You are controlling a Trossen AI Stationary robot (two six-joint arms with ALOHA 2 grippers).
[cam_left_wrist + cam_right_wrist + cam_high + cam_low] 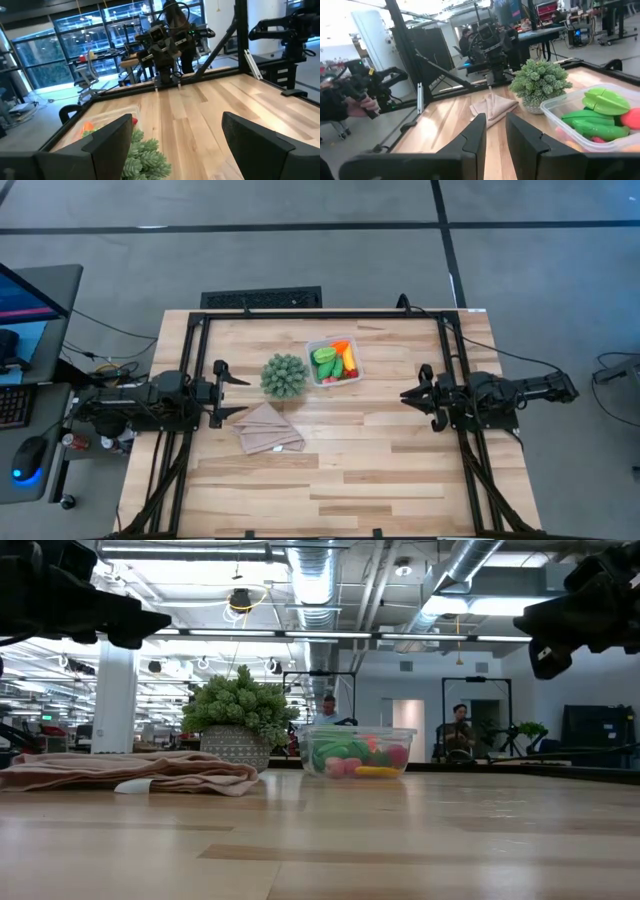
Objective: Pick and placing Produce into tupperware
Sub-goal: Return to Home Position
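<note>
The clear tupperware [335, 362] stands on the table's far middle, and the produce [600, 112] lies inside it: green pieces, an orange one, a yellow one and red ones. It also shows in the low view [357, 752]. My left gripper [240, 396] hovers open at the table's left side, level, pointing toward the right. My right gripper [404, 396] hovers nearly shut at the right side, pointing toward the left. Both are above the table and apart from the tupperware. In the wrist views my left gripper [180, 145] holds nothing, and neither does my right gripper [495, 132].
A spiky green plant ball in a patterned pot [284, 376] stands just left of the tupperware. A folded tan cloth [268, 430] lies nearer, in front of the plant. A black frame [320, 314] rims the table. People show in the room beyond [458, 730].
</note>
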